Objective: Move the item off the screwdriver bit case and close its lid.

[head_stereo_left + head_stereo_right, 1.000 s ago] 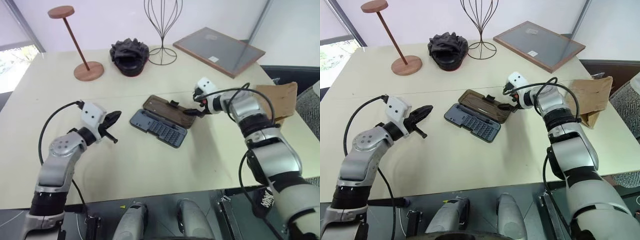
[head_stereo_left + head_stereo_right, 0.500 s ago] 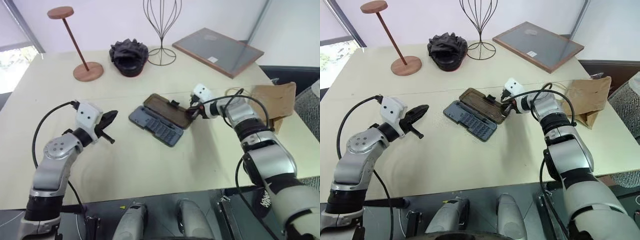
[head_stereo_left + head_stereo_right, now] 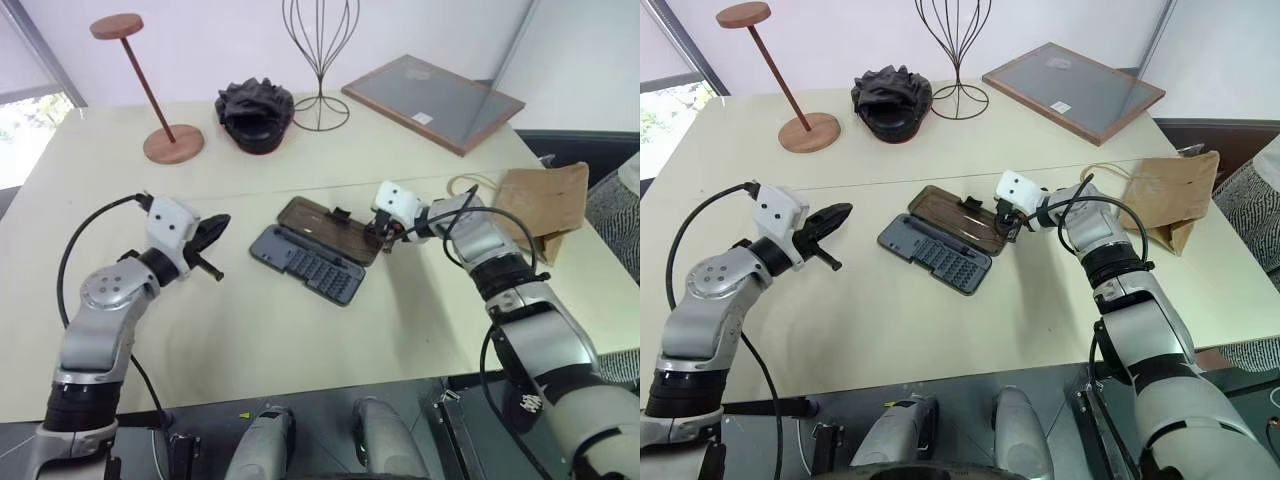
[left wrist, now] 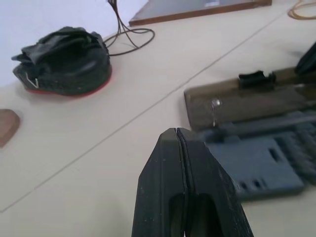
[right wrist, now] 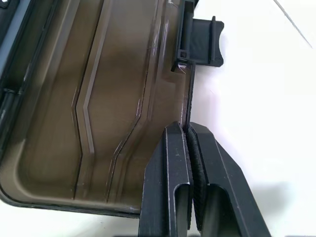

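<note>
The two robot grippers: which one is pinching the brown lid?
The right gripper: its shut fingers clamp the brown lid's edge. The left gripper is shut too, but hangs apart from the case.

The left arm reaches up from the lower left, elbow bent, its forearm angled toward one o'clock. The left gripper [image 3: 832, 214] points about level toward two o'clock, its two black fingers [image 4: 163, 192] pressed together with nothing between them — it hangs free above the surface. The right arm comes up from the lower right, forearm running toward ten o'clock, wrist bent so the right gripper [image 3: 1008, 221] tips downward toward nine o'clock. Its fingers [image 5: 168, 182] are pinched tight on the lid [image 5: 98, 108] — clamped on the thin edge.
</note>
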Controlling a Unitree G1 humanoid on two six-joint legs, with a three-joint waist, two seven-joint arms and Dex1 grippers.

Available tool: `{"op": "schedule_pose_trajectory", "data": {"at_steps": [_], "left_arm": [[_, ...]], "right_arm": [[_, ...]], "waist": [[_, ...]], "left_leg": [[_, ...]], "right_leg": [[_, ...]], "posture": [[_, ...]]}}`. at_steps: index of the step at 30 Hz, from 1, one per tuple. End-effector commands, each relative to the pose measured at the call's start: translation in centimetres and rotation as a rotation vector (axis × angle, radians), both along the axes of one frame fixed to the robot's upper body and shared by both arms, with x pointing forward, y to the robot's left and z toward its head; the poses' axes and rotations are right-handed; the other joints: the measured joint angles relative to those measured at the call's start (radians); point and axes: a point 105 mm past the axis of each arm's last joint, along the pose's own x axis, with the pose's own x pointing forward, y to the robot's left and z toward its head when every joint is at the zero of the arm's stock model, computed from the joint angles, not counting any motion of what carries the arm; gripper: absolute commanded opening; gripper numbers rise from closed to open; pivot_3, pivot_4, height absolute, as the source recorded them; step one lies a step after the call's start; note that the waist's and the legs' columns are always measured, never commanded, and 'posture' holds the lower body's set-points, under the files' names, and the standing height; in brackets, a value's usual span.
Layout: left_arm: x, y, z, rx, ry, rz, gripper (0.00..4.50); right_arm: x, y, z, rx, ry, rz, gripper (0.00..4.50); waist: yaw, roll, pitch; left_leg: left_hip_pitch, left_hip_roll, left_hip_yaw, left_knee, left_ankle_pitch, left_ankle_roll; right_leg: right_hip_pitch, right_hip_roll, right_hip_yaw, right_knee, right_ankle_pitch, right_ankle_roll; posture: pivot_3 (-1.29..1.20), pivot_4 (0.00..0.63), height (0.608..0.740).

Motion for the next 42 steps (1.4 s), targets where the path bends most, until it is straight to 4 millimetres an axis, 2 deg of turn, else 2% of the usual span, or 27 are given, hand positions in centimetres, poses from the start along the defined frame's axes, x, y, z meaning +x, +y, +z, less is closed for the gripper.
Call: {"op": "schedule_pose_trajectory", "data": {"at_steps": [1, 3, 8, 32, 42], "left_arm": [[0.0, 0.6, 1.4, -0.002, -0.052, 0.013, 0.00], [0.0, 0.6, 1.4, -0.004, -0.054, 0.014, 0.00], [-0.1, 0.5, 1.3, -0.009, -0.055, 0.016, 0.00], [-0.9, 0.8, 1.2, -0.008, -0.065, 0.052, 0.00], [-1.2, 0.6, 1.2, -0.008, -0.067, 0.055, 0.00]], "right_arm": [[-0.7, 2.9, 1.8, -0.013, -0.128, 0.175, 0.05], [-1.4, 4.4, 2.6, -0.005, -0.192, 0.272, 0.05], [-1.6, 5.9, 3.2, -0.037, -0.286, 0.356, 0.05], [-1.4, 9.3, 3.2, -0.214, -0.550, 0.592, 0.05], [-1.3, 10.1, 3.1, -0.206, -0.581, 0.599, 0.05]], "waist": [[0.001, 0.000, 0.000], [0.001, 0.000, 0.000], [0.002, 0.000, 0.000], [0.000, 0.000, 0.000], [-0.002, 0.000, 0.000]], "left_leg": [[0.000, 0.000, 0.000, 0.000, 0.000, 0.000], [0.000, 0.000, 0.000, 0.000, 0.000, 0.000], [0.000, 0.000, 0.000, 0.000, 0.000, 0.000], [0.000, 0.000, 0.000, 0.000, 0.001, -0.002], [0.000, 0.000, 0.000, 0.000, 0.001, -0.002]], "right_leg": [[0.000, 0.000, 0.000, 0.000, 0.000, 0.000], [0.000, 0.000, 0.000, 0.000, 0.000, 0.000], [0.000, 0.000, 0.000, 0.000, 0.000, 0.000], [-0.001, 0.000, 0.000, 0.001, 0.000, 0.000], [-0.001, 0.001, 0.000, 0.001, 0.000, 0.000]], "posture": [[0.00, 0.150, 0.740], [0.00, 0.150, 0.740], [0.00, 0.150, 0.740], [0.00, 0.150, 0.740], [0.00, 0.150, 0.740]]}}
